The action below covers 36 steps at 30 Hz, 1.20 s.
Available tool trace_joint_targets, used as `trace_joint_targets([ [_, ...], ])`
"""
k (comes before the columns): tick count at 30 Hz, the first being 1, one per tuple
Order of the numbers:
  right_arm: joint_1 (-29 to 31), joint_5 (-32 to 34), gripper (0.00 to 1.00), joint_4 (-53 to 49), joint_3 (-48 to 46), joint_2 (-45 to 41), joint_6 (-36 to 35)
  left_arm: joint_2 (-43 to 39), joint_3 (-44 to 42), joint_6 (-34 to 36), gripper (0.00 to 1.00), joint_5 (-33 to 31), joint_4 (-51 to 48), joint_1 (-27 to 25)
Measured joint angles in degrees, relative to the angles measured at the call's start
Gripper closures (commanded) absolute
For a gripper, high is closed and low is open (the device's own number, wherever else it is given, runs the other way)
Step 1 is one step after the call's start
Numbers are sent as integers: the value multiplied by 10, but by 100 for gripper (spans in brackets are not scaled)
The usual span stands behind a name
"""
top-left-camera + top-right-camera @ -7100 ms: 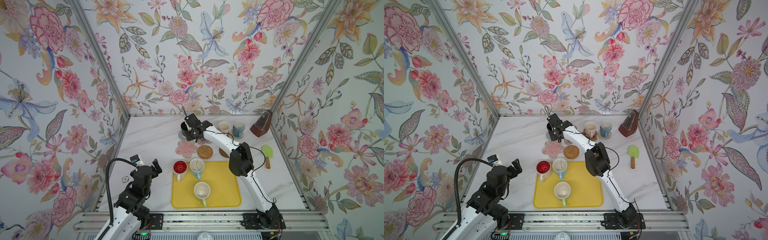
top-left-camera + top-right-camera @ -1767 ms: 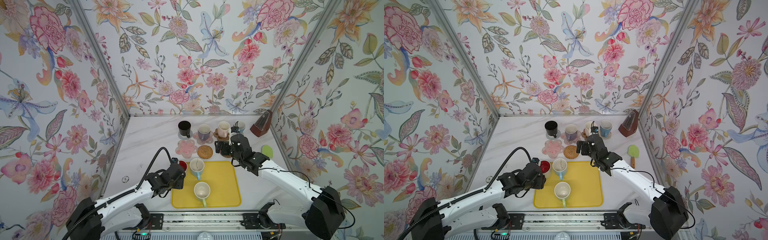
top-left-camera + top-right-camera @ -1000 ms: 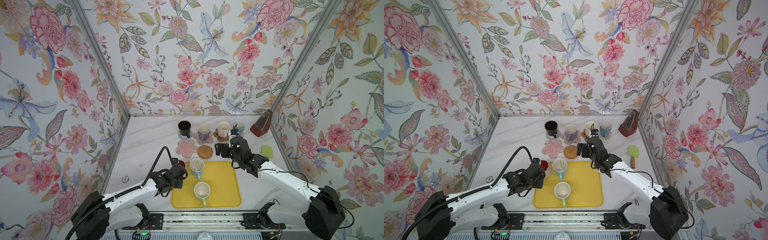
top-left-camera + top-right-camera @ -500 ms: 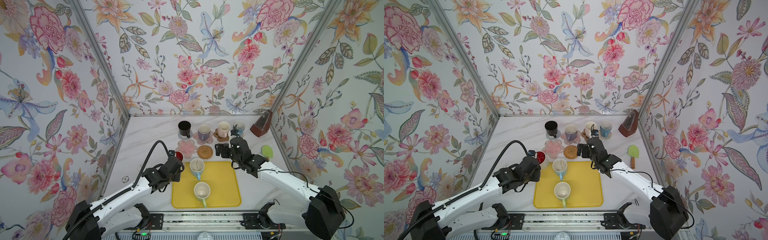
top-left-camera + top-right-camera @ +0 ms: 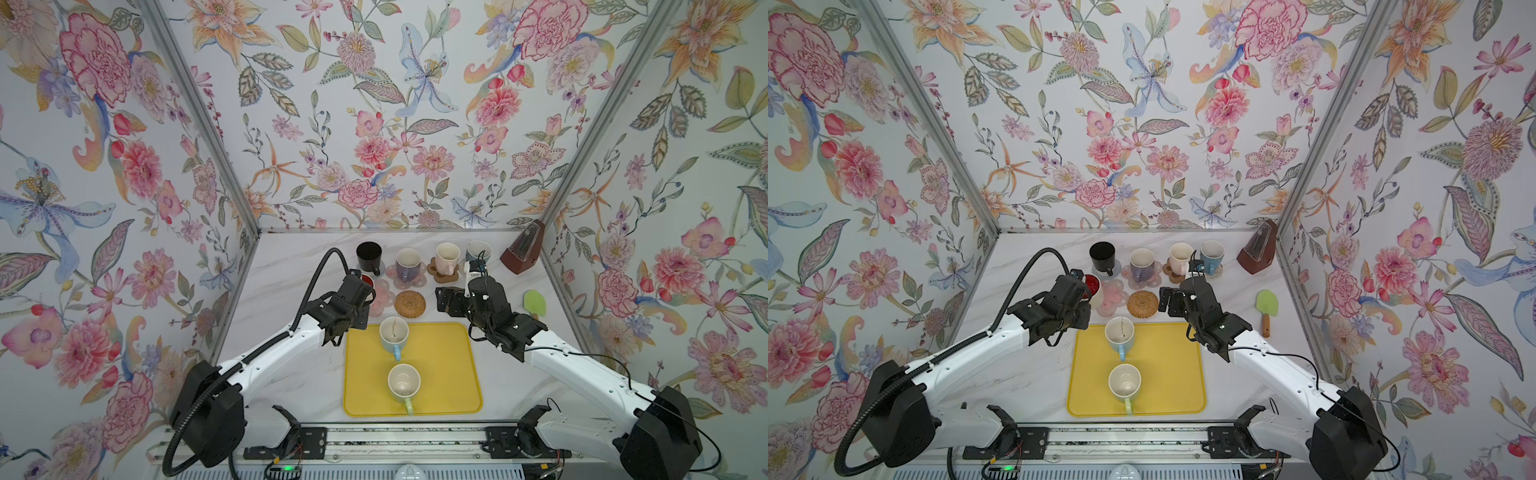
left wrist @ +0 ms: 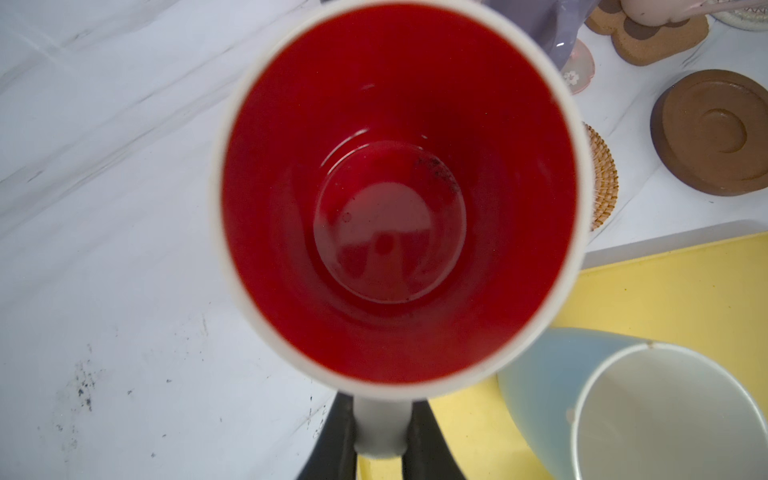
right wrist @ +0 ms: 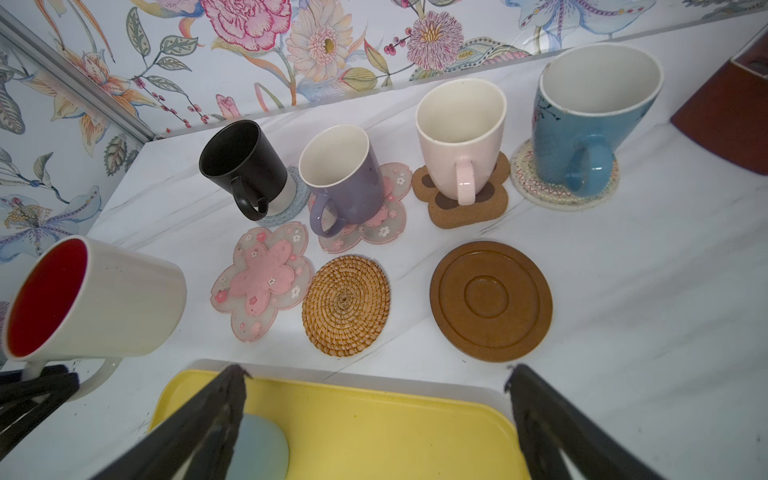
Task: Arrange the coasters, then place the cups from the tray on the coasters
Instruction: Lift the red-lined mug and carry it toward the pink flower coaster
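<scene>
Right wrist view: white mug tilts near flower coaster edge

in both top views the left arm partly covers the white mug with red inside; the right arm hides the dark-brown wooden disc coaster there.

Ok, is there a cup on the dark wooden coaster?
No, the dark wooden coaster lies bare beside the rattan coaster, nothing on it.
</scene>
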Motion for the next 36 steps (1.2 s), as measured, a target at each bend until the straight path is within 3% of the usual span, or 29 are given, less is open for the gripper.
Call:
trace_joint_targets([
  [17,0,2,1,-27,-23,-42,4,157,81,33,100,11,42,22],
  [36,-3,3,1,-28,-34,-45,9,224,117,37,100,17,55,37],
])
